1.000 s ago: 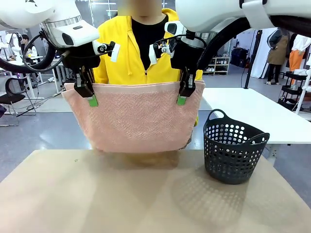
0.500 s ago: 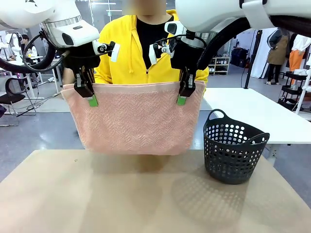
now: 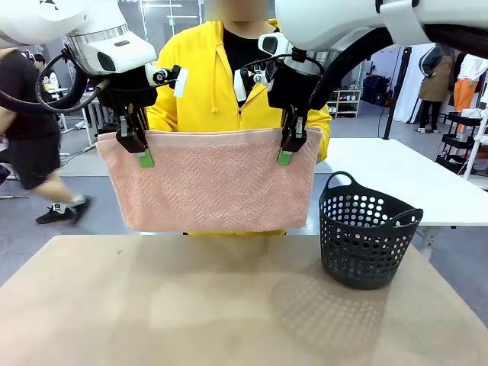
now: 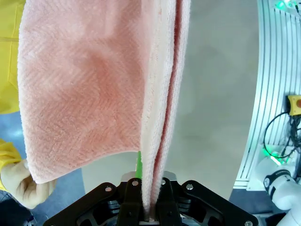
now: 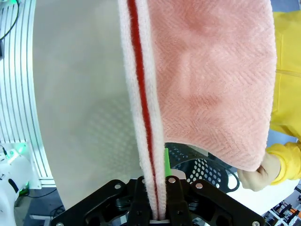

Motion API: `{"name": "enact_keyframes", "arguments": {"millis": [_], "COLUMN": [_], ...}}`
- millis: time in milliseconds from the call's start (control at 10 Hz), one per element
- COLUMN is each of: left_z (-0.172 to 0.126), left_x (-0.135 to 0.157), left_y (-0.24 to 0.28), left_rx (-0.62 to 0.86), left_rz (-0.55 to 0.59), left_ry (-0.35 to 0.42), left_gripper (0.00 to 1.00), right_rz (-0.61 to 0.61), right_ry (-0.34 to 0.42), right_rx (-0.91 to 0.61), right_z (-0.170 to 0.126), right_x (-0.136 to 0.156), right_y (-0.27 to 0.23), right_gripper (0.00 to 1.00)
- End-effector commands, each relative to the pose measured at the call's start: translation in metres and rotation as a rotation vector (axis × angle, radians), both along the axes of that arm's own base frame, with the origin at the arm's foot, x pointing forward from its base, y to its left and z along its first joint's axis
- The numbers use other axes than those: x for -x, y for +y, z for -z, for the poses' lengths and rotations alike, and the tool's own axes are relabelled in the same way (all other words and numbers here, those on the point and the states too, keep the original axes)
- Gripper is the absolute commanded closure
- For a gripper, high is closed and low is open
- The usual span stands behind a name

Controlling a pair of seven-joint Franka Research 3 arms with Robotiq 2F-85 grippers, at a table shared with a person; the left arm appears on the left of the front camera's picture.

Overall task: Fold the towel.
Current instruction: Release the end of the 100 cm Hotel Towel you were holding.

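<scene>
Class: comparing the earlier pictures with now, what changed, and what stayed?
The towel has spread wider and straighter along its lower edge, which rose slightly; the person's hands grip its lower corners. The left gripper and right gripper stay shut on its top edge; the basket has not moved.

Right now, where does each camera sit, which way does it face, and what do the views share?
Front: fixed on robot's side, facing the person across the table; left gripper and right gripper pinch the towel.
Left wrist: down its own fingers, along the towel.
Right wrist: likewise, basket beyond.
Shared: towel; both wrist views, a person's hand.
</scene>
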State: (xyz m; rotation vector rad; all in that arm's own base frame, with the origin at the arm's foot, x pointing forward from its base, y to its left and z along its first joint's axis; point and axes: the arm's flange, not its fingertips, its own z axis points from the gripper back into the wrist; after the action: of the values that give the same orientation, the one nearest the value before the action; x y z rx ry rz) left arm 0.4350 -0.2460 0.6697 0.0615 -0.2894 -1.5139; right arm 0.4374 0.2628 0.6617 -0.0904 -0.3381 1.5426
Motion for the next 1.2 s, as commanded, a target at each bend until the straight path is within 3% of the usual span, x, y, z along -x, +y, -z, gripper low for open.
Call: {"name": "enact_keyframes", "arguments": {"millis": [0, 1100], "left_z": [-0.0038, -0.0038], "left_x": [-0.0013, -0.0013], "left_y": [0.0006, 0.0006], "left_rx": [0.003, 0.003], "left_rz": [0.005, 0.005], "left_ry": [-0.007, -0.007], "left_gripper": [1.0, 1.0], "right_rz": [0.001, 0.001], "right_ry": [-0.007, -0.007], "right_rx": [0.009, 0.009], "right_z": [-0.0012, -0.0012], "right_x": [-0.0005, -0.0005], "right_y": [-0.0019, -0.0019], "right_gripper": [1.0, 1.0]}}
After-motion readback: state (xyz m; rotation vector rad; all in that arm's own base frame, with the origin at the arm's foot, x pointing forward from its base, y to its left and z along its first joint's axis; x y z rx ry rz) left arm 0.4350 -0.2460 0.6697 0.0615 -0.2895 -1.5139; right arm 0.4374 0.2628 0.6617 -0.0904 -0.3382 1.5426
